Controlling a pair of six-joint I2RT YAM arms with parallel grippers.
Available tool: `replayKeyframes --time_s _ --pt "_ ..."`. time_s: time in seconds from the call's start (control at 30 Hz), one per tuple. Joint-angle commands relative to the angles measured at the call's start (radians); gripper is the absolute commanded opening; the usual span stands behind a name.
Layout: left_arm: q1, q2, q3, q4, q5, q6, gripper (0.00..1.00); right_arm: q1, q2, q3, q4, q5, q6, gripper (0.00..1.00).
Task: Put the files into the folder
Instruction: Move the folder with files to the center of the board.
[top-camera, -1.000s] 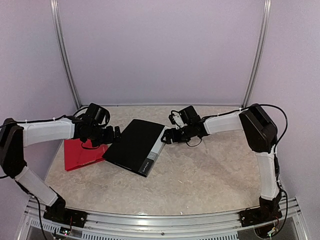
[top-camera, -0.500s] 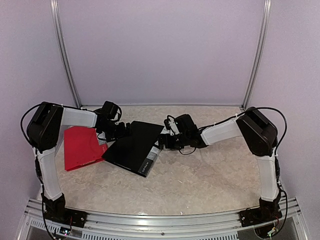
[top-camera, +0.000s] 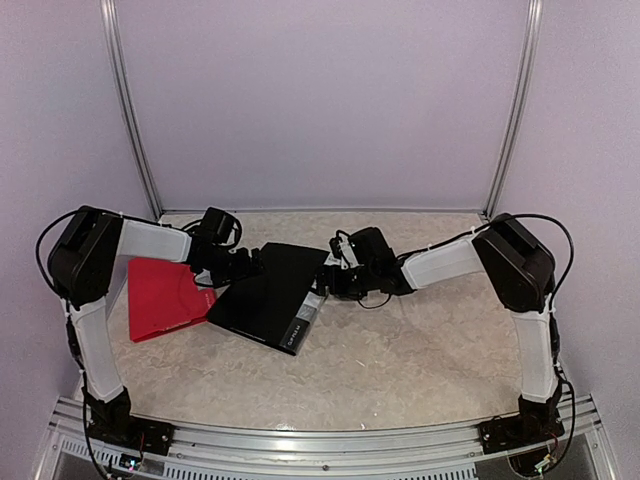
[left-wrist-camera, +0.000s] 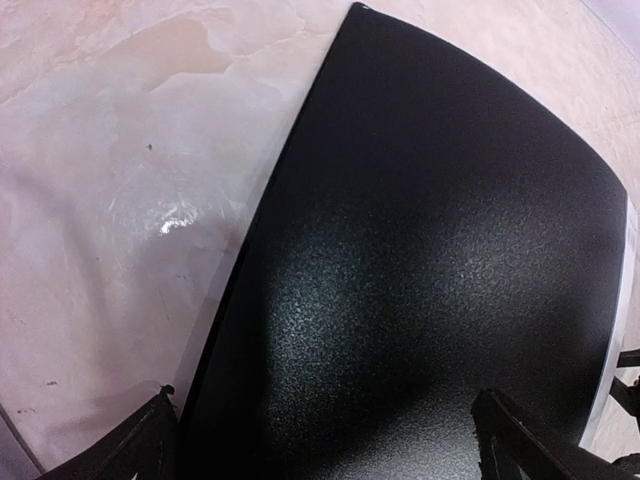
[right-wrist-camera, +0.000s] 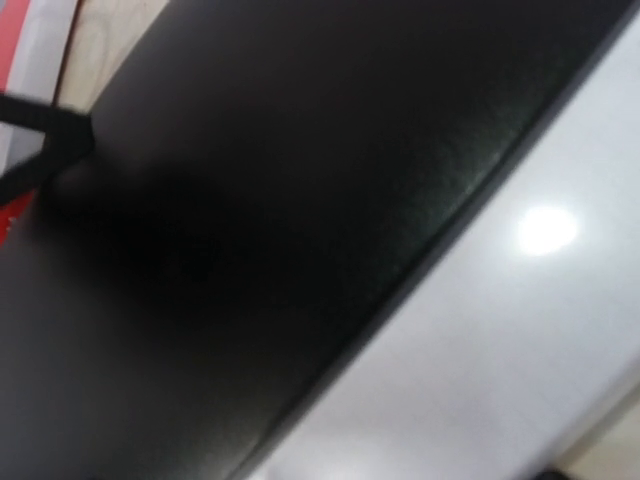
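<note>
A flat black textured folder (top-camera: 268, 290) lay closed on the pale marbled table (top-camera: 420, 340), beside a red plastic folder (top-camera: 165, 298). Its own pale labelled strip showed along its right edge. The left gripper (top-camera: 246, 266) stood at its left edge with jaws spread wide. The right gripper (top-camera: 326, 282) stood at its right edge, jaws wide, holding nothing visible.

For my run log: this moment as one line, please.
left gripper open over black folder | right gripper open at its right edge | red folder at left
</note>
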Motion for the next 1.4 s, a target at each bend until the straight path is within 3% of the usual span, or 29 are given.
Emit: replayKeyframes --time_s 0.0,0.33,0.63,0.8,1.1,1.37 --pt "-0.069 0.002 -0.065 -0.054 0.051 -0.059 0.99 -0.041 0.03 0.043 -0.078 -0.01 -0.022 0.9" --pt "-0.192 0.005 -0.052 -0.042 0.045 -0.119 0.99 -0.171 0.014 0.079 -0.185 -0.034 -0.12 0.9" --pt "-0.142 -0.092 -0.025 -0.135 -0.048 -0.05 0.99 -0.195 -0.094 0.038 -0.265 0.08 -0.2 0.91" --pt "-0.115 -0.215 -0.056 -0.171 -0.215 0.003 0.99 -0.176 -0.222 -0.035 -0.238 0.124 -0.239 0.92" --pt "0.115 -0.387 -0.138 -0.25 -0.437 -0.09 0.99 -0.077 -0.255 0.004 -0.257 0.15 -0.285 0.93" --pt "0.409 -0.366 -0.16 -0.235 -0.304 -0.108 0.99 -0.039 -0.24 -0.054 -0.173 0.059 -0.254 0.92"
